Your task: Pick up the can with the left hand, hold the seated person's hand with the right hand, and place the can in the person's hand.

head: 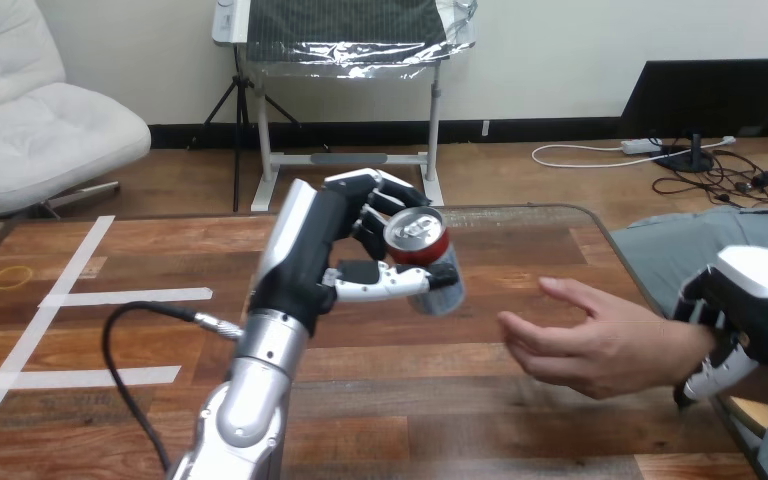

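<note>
Left hand (pixel 332 250), raised above the table (pixel 110 330), grips the tilted can (pixel 422 258) in curled fingers, just left of the person's hand (pixel 580 345); right hand (pixel 752 300) apparently clasps the person's wrist (pixel 678 350).

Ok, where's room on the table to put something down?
The table is bare left of the left hand, around the white tape lines, and along its near edge. Crowded at the right: the can, the person's hand, the right hand.

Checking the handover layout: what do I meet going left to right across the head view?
White tape strips → black-and-white left robot hand → red-and-silver metal can → person's open hand → white-shelled right robot hand.
</note>
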You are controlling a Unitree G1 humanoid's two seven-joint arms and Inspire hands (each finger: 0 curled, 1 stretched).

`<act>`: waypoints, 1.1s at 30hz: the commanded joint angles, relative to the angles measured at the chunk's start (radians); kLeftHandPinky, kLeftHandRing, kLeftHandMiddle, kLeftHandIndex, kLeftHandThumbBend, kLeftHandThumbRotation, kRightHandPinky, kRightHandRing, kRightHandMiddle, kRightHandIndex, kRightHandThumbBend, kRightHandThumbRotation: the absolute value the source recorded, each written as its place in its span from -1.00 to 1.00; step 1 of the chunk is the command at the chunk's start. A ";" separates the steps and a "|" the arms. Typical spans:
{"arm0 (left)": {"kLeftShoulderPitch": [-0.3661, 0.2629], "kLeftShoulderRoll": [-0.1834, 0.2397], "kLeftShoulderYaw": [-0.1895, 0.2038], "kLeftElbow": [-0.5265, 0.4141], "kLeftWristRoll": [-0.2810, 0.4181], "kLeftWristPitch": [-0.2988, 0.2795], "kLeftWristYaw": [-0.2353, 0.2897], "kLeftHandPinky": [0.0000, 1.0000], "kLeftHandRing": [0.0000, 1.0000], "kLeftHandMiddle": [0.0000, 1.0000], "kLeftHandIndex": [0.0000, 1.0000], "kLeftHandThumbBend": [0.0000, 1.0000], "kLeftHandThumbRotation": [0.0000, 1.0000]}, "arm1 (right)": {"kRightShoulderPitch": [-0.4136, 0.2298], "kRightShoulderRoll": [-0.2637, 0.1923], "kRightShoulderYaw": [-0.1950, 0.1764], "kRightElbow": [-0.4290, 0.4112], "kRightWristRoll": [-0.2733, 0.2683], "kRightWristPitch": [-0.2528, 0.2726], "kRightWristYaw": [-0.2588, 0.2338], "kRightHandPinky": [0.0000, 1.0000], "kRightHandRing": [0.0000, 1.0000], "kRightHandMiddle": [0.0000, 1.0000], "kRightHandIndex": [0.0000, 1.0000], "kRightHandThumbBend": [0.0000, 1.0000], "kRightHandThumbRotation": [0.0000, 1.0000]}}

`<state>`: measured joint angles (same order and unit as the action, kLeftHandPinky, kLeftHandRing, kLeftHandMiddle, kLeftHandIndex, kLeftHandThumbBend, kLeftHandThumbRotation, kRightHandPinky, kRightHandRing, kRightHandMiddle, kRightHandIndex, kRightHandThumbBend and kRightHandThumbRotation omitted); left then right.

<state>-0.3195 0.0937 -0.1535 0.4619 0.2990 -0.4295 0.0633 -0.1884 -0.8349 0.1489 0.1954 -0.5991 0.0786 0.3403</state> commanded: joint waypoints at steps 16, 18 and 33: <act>-0.115 -0.078 -0.056 -0.042 0.009 0.005 -0.021 -0.27 -0.18 -0.08 0.03 0.23 -1.00 | 0.019 0.010 -0.047 -0.175 0.019 0.007 0.030 -0.34 -0.20 -0.06 0.01 0.55 -1.00; -0.116 -0.084 -0.059 -0.038 0.010 0.004 -0.024 -0.27 -0.18 -0.08 0.03 0.22 -1.00 | 0.019 0.010 -0.047 -0.180 0.019 0.005 0.031 -0.32 -0.19 -0.05 0.00 0.56 -1.00; -0.118 -0.149 -0.105 -0.014 0.037 0.001 -0.010 -0.25 -0.18 -0.08 0.02 0.21 -1.00 | 0.021 0.013 -0.053 -0.246 0.020 0.027 0.058 -0.28 -0.16 -0.02 0.00 0.57 -1.00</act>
<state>-0.3500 -0.0222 -0.2401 0.4635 0.3300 -0.4096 0.0359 -0.1661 -0.8323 0.1131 -0.0299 -0.5911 0.0920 0.3882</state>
